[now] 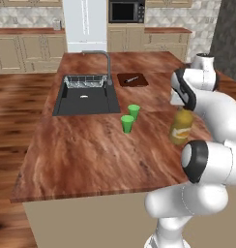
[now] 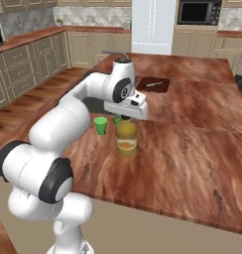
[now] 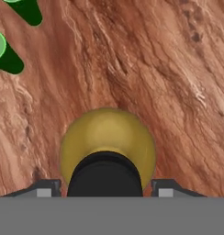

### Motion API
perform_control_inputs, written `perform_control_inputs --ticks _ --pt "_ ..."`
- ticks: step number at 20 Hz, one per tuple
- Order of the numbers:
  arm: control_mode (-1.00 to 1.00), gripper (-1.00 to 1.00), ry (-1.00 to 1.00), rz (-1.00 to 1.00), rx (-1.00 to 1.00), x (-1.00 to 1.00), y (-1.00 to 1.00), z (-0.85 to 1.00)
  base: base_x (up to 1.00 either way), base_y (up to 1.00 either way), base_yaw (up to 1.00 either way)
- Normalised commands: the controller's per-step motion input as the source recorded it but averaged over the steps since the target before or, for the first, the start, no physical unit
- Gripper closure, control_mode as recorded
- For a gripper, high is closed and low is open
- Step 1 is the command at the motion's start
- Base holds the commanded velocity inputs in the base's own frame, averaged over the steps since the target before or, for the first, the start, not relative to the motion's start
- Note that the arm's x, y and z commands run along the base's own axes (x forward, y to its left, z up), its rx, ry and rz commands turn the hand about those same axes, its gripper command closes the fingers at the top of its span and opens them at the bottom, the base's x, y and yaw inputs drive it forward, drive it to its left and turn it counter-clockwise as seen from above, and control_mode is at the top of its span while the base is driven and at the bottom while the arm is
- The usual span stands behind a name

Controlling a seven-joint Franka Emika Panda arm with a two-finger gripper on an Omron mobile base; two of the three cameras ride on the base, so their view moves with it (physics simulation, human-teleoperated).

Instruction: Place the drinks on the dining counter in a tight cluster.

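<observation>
A tall amber-yellow bottle (image 1: 180, 127) (image 2: 126, 136) with a dark cap stands upright on the glossy reddish-brown dining counter (image 1: 91, 155) (image 2: 192, 163), toward its right part. My gripper (image 1: 183, 111) (image 2: 125, 119) comes straight down over the bottle's top, its fingers on either side of the neck and shoulder, shut on it. From the hand view the bottle (image 3: 107, 133) is seen from above, the black cap sitting between the two fingers of the gripper (image 3: 107, 190), with counter wood (image 3: 155, 69) all around.
Two small green cups (image 1: 134, 111) (image 1: 127, 123) stand just left of the bottle, toward the dark inset sink (image 1: 86, 99) and faucet (image 1: 108, 63). A dark cutting board with a knife (image 1: 132, 79) (image 2: 153, 84) lies further back. Bare wood stretches to the right and front.
</observation>
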Motion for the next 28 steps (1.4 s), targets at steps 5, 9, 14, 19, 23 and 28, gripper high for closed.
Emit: perform_control_inputs --ticks 5,9,14,19,23,28 --pt "-1.0 1.0 -0.01 0.0 0.01 0.23 0.49 -0.31 0.0 0.0 0.0" --pt "-1.0 1.0 0.0 0.0 0.0 0.27 0.13 -0.37 0.0 0.0 0.0" --pt "-1.0 1.0 0.0 0.0 0.0 0.12 -0.01 -0.14 0.0 0.0 0.0" --pt "-1.0 1.0 0.07 0.0 0.0 0.02 0.0 -0.38 0.0 0.0 0.0" --pt "-1.0 1.0 0.05 0.0 -0.01 0.0 0.0 -0.32 0.0 0.0 0.0" --pt "-1.0 1.0 0.01 0.0 0.0 0.0 0.0 -0.23 0.0 0.0 0.0"
